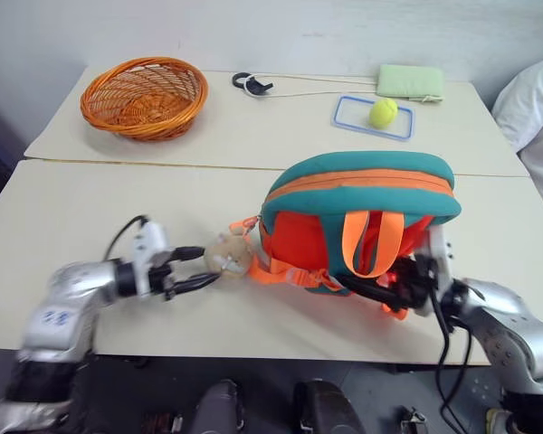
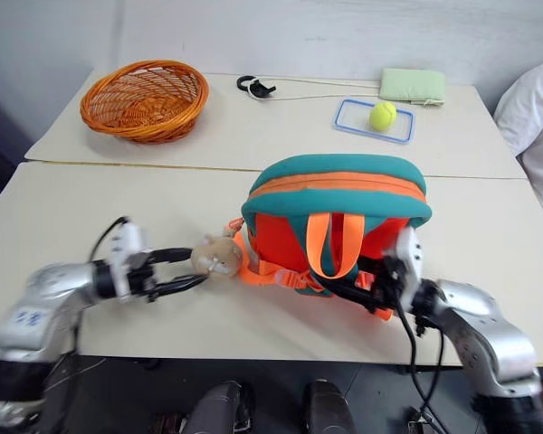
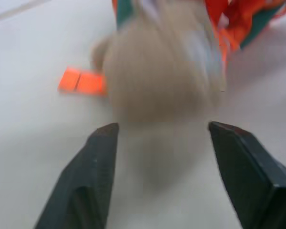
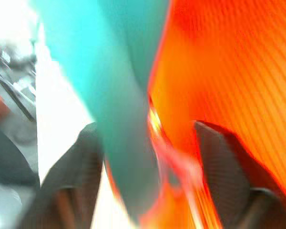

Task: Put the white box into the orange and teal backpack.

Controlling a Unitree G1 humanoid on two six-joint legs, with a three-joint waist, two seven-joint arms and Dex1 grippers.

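Both end effectors are sitting spread: left end effector (image 1: 202, 268) is gaping just short of the tan plush toy (image 1: 228, 256), right end effector (image 1: 373, 291) straddling the orange and teal backpack's (image 1: 357, 194) lower edge on the counter (image 1: 118, 208).

I see the backpack (image 1: 357, 194) — teal top, orange front and straps — a tan plush toy (image 1: 228, 255), and an orange wicker basket (image 1: 145, 95).
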